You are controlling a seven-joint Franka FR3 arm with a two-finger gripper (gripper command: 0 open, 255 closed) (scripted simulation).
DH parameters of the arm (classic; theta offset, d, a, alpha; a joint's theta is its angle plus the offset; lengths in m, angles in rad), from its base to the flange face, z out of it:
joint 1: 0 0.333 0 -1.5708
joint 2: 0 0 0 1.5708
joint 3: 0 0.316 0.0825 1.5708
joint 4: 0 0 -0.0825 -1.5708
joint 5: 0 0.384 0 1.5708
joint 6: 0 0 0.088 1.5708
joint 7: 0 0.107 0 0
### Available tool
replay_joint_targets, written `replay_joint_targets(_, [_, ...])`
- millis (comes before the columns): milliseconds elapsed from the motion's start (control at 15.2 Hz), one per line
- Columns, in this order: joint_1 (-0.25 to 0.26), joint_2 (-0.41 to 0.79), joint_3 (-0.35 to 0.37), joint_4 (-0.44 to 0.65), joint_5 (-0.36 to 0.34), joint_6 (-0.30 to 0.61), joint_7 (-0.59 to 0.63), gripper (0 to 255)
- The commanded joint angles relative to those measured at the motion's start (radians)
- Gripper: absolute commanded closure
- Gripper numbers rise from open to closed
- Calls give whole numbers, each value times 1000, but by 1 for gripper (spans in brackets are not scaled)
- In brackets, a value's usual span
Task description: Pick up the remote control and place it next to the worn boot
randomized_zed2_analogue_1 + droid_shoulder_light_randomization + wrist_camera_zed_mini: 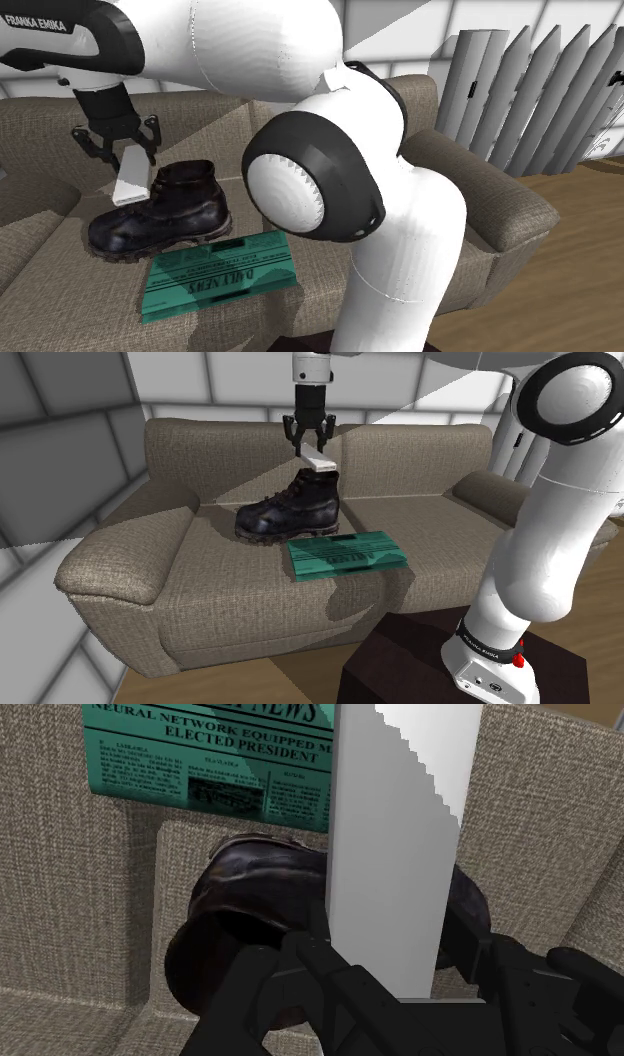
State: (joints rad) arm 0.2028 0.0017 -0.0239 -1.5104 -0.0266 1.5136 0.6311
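The tool (311, 442) pinches the plain white remote control (319, 460) by one end. It hangs in the air right over the black boot (290, 510) on the beige sofa (120, 567), with a green newspaper (348, 555) just beside the boot.

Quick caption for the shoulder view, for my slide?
End effector holds the grey remote control above the black boot on the sofa, beside a green newspaper.

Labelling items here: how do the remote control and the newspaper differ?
The remote control is plain pale grey; the newspaper is teal with print. The remote control hangs clasped in the end effector above the boot; the newspaper lies flat on the sofa. Both are flat rectangles.
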Motion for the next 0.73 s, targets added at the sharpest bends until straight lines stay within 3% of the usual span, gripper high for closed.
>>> replay_joint_targets(0, [24,32,24,45,0,-14,48,255])
replay_joint_targets(660, [154,243,118,328,-23,-92,266,255])
